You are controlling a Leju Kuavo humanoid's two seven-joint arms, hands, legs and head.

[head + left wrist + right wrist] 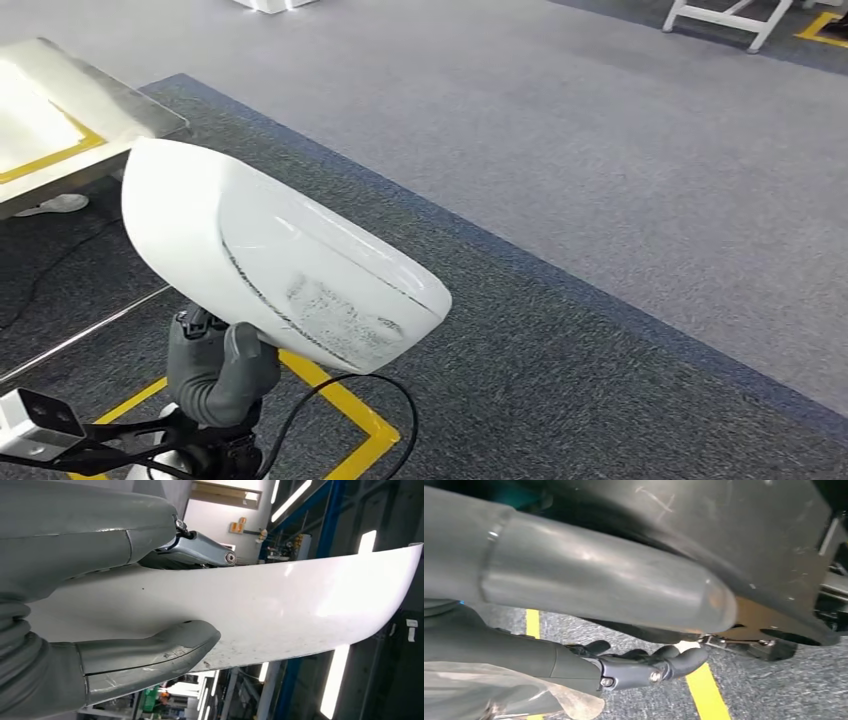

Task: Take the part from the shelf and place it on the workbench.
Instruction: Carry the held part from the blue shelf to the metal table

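My left hand (215,370) holds a large white curved shell part (270,250) from below, at the lower left of the head view, raised over the dark carpet. In the left wrist view the thumb (150,650) presses one face of the part (280,605) and the fingers (200,552) lie over its other side. The workbench (120,100), pale with a yellow tape outline, stands at the upper left, just beyond the part's far end. My right hand (624,670) hangs over the floor with its fingers loosely bent and nothing in it.
A yellow tape corner (350,410) marks the dark carpet below the part, and a black cable (405,395) loops over it. Light grey carpet (600,120) spreads to the right. A white frame (720,15) stands at the far top right.
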